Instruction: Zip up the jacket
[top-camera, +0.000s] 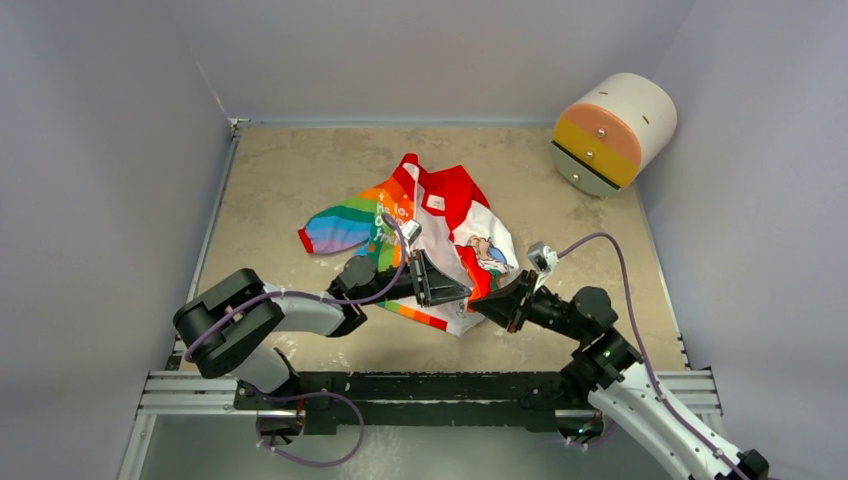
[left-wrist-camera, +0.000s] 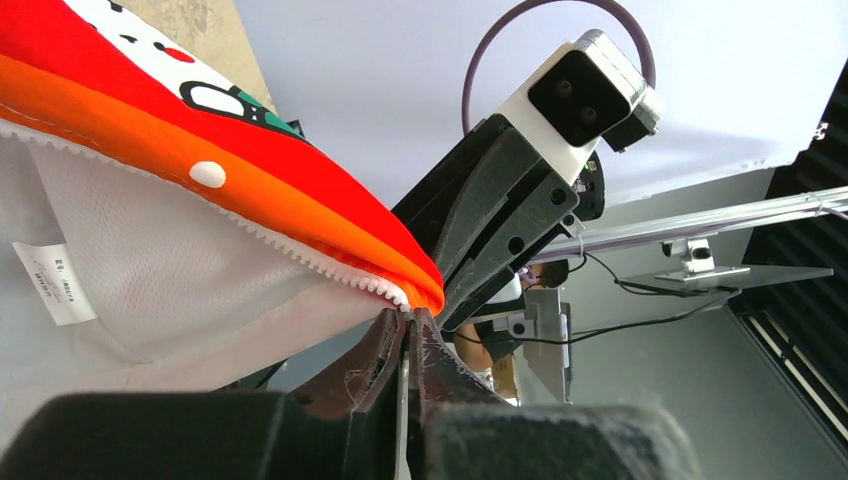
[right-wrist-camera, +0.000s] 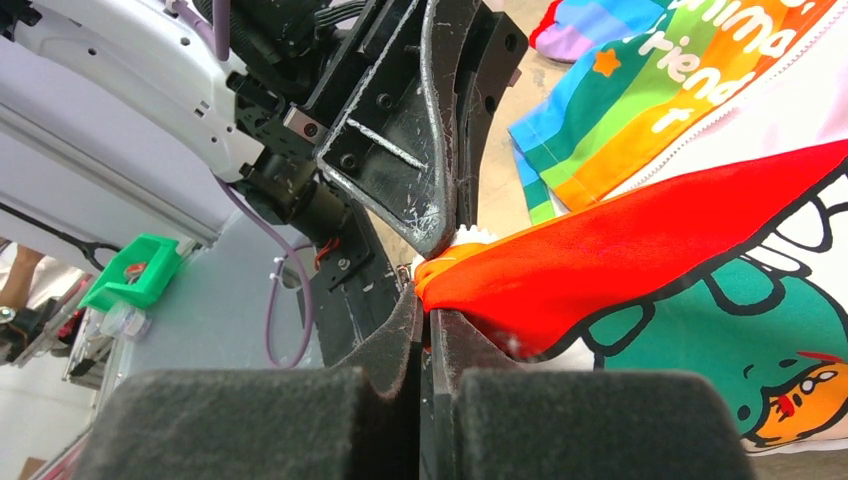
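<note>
The jacket (top-camera: 440, 205) lies crumpled mid-table, rainbow sleeve to the left, red hood at the back. Its near front corner is lifted between both grippers. My left gripper (top-camera: 462, 292) is shut on the bottom end of the white zipper teeth (left-wrist-camera: 300, 255), pinching the edge at its tips (left-wrist-camera: 408, 318). My right gripper (top-camera: 484, 300) is shut on the orange-red hem corner (right-wrist-camera: 560, 270) right beside it, with fabric bulging over its tips (right-wrist-camera: 425, 305). The two grippers face each other, nearly touching. The white mesh lining (left-wrist-camera: 150, 260) shows open above the left jaws.
A cream cylinder with orange and yellow bands (top-camera: 612, 132) rests at the back right corner. Grey walls close in the table on three sides. A metal rail (top-camera: 430, 390) runs along the near edge by the arm bases.
</note>
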